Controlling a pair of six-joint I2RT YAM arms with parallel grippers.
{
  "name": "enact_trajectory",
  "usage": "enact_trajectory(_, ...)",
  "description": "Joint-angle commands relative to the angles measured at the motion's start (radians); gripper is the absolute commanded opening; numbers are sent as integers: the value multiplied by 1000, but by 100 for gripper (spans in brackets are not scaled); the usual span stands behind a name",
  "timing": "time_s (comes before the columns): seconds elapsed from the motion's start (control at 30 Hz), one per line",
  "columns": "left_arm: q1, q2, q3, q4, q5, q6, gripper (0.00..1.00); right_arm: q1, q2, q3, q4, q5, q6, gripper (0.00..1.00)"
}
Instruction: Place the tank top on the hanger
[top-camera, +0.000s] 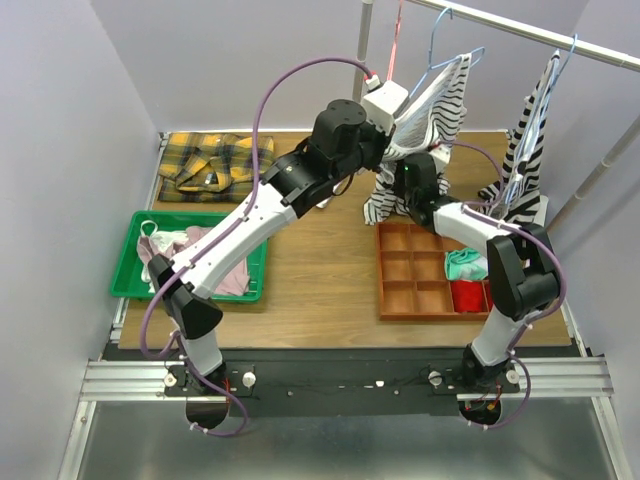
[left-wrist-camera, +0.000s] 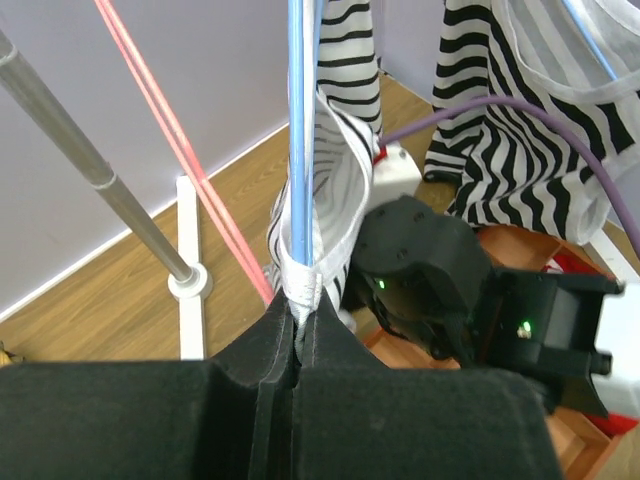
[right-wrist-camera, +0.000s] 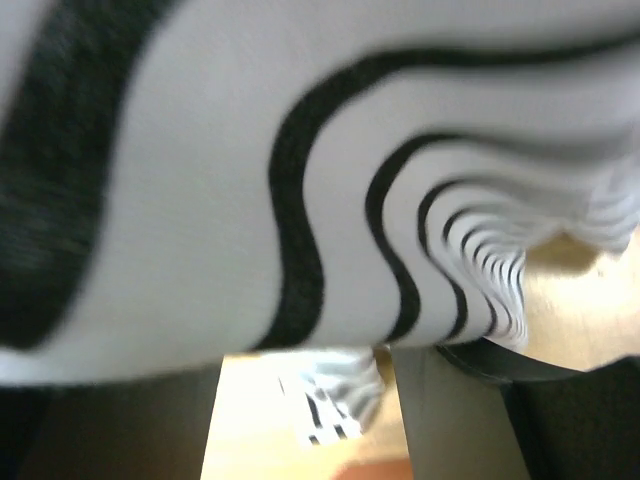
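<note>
Tank top, white with thin dark stripes, hangs at the upper right of the top view, draped on the light-blue hanger under the metal rail. Its long axis slants from the strap at upper right down-left to the hem, which bunches just above the bench. My left tool is pinched fully closed on a fold of its white edge. My right tool sits under the cloth with its fingers apart and nothing clamped between them. Blurred stripes fill that view.
</note>
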Motion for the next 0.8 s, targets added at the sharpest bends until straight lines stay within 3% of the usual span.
enact_trajectory(0.0,-4,78,111,52,-48,-13,0,3,-55,-104,16,-92,23,71)
enact_trajectory(0.37,-7,168,239,50,-34,-26,0,22,-197,-225,15,-222,-8,71)
enact_trajectory(0.77,-29,316,435,-2,-41,0,0,90,-365,-356,-7,-265,-26,72)
